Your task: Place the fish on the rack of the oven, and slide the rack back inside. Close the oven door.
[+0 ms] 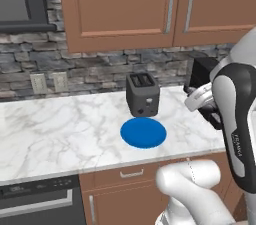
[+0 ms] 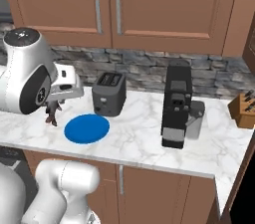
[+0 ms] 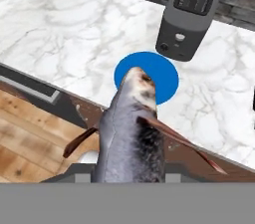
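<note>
Fish (image 3: 130,133) clamped in gripper (image 3: 128,170), hanging above the counter's (image 3: 60,34) front edge, near blue plate (image 3: 164,76).

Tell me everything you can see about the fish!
The fish is grey with a pale, brown-flecked head and thin reddish-brown fins sticking out sideways. It hangs lifted off the marble counter, held in the robot's tool, its head pointing toward the blue plate. In the right base view it looks tiny and dark.

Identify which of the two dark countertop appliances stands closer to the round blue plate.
The squat dark grey two-slot toaster, standing right behind the flat round blue plate. The tall black coffee machine stands farther along the white marble counter, well apart from the plate.
</note>
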### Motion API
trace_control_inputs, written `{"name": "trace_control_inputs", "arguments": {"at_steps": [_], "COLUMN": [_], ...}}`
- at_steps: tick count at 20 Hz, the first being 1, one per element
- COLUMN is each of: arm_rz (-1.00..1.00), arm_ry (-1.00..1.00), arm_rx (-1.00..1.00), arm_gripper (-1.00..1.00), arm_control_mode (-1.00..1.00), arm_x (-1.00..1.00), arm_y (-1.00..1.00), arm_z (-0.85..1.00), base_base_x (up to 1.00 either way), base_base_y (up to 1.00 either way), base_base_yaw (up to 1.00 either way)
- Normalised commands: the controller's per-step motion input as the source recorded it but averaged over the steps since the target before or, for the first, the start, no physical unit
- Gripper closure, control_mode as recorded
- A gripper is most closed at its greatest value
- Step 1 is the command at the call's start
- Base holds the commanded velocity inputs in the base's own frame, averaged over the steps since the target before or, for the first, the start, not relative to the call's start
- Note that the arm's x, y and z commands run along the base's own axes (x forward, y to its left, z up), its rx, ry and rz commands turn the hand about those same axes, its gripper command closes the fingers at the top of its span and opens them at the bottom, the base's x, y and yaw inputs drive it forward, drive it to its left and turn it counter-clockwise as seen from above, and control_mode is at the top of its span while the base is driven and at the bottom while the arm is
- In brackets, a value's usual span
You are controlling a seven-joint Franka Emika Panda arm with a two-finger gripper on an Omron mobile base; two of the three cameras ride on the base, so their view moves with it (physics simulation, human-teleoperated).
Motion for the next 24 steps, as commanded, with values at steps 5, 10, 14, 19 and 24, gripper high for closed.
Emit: {"name": "trace_control_inputs", "arguments": {"at_steps": [5, 10, 14, 19, 24], "arm_rz": [0.0, 0.0, 0.0, 0.0, 0.0], "arm_ry": [0.0, 0.0, 0.0, 0.0, 0.0], "arm_rx": [0.0, 0.0, 0.0, 0.0, 0.0], "arm_gripper": [1.0, 1.0, 1.0, 1.0, 1.0], "arm_control_mode": [1.0, 1.0, 1.0, 1.0, 1.0], "arm_x": [0.0, 0.0, 0.0, 0.0, 0.0], "arm_y": [0.0, 0.0, 0.0, 0.0, 0.0], "arm_z": [0.0, 0.0, 0.0, 0.0, 0.0], "base_base_x": [-0.58, -0.26, -0.38, -0.86, -1.0], "base_base_y": [0.34, 0.85, 0.99, 0.7, 0.3], "base_base_yaw": [0.0, 0.0, 0.0, 0.0, 0.0]}}
